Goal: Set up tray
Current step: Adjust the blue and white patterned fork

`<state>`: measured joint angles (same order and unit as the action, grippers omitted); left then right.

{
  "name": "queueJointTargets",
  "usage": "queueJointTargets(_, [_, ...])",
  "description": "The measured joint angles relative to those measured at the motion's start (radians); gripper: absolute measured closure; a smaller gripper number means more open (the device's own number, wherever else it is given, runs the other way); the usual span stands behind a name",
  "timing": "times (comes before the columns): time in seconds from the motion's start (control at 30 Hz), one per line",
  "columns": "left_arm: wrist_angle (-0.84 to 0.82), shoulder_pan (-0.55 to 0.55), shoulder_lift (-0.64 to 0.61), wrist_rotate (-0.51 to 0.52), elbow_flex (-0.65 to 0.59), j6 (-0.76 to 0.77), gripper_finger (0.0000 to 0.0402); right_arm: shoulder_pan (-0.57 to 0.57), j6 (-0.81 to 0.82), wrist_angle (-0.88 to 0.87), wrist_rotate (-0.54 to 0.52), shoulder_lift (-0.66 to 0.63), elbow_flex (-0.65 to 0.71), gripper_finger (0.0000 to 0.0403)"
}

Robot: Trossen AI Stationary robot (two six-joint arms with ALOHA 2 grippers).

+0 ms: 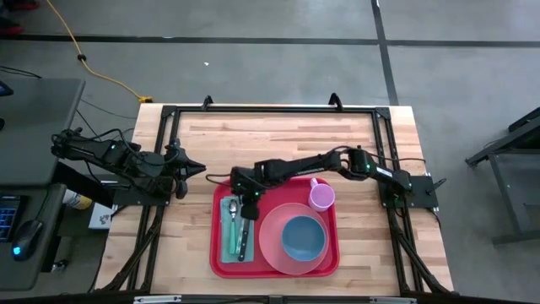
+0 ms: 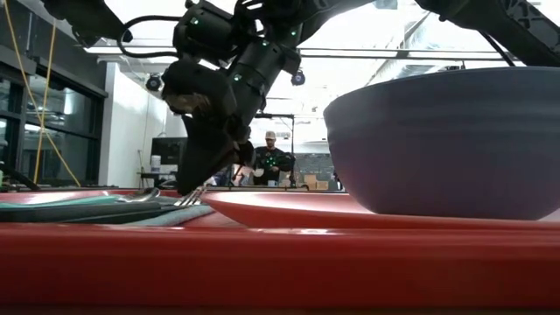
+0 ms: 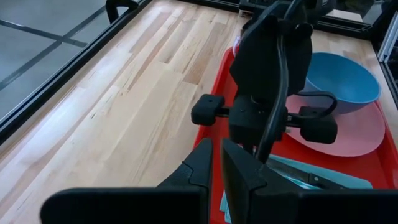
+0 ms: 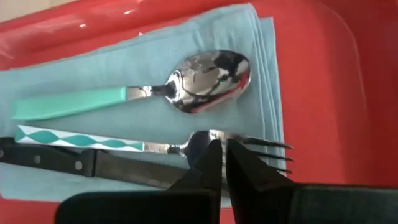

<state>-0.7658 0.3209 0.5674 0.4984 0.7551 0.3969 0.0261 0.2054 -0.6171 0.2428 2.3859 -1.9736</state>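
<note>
Your right tool (image 1: 245, 203): fingers together, nothing clamped, tips just over fork (image 4: 186, 148) head on blue napkin (image 4: 74, 81). Spoon (image 4: 186, 84) and knife (image 4: 87, 165) lie either side of fork. Tray (image 1: 218, 257) sits at table (image 1: 278, 135) near edge, middle, carrying plate (image 1: 268, 245), bowl (image 1: 302, 238), pink cup (image 1: 321, 196). Your left tool (image 1: 192, 167): fingers together, empty, at left edge, clear of tray.

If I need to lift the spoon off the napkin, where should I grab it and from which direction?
Take the spoon by its teal handle, mid-length, coming straight down from above with the jaws across its narrow width. It lies flat on the napkin, and the fork lies close beside it; the handle is straight, the bowl rounded and slippery.
</note>
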Motion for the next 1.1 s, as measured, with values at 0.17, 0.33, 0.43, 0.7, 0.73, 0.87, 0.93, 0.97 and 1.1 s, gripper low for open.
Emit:
queueJointTargets(0.17, [0.000, 0.000, 0.000, 0.000, 0.000, -0.001, 0.0341, 0.000, 0.007, -0.072, -0.005, 0.000, -0.032, 0.0403])
queueJointTargets(0.33, [-0.001, 0.000, 0.000, -0.001, 0.000, -0.001, 0.0341, 0.000, 0.036, -0.147, -0.024, 0.000, -0.055, 0.0403])
queueJointTargets(0.43, [-0.002, 0.000, 0.000, -0.001, 0.000, -0.002, 0.0341, 0.000, 0.046, -0.200, -0.060, -0.001, -0.061, 0.0403])
queueJointTargets(0.7, [-0.003, 0.000, 0.000, -0.001, 0.000, -0.003, 0.0341, -0.015, 0.032, -0.223, -0.095, -0.001, -0.060, 0.0403])
queueJointTargets(0.73, [-0.003, 0.000, 0.000, -0.001, 0.000, -0.003, 0.0341, -0.019, 0.027, -0.222, -0.096, -0.001, -0.060, 0.0403])
queueJointTargets(0.87, [-0.003, 0.000, 0.000, -0.001, 0.000, -0.003, 0.0341, -0.033, 0.015, -0.214, -0.098, -0.001, -0.060, 0.0403])
queueJointTargets(0.93, [-0.003, 0.000, 0.000, -0.001, 0.000, -0.003, 0.0341, -0.035, 0.008, -0.203, -0.101, -0.001, -0.059, 0.0403])
queueJointTargets(0.97, [-0.003, 0.000, 0.000, -0.001, 0.000, -0.003, 0.0341, -0.035, 0.004, -0.194, -0.100, -0.001, -0.059, 0.0403])
queueJointTargets(1.1, [-0.003, 0.000, 0.000, -0.002, 0.000, -0.003, 0.0341, -0.032, 0.005, -0.172, -0.081, -0.001, -0.059, 0.0403])
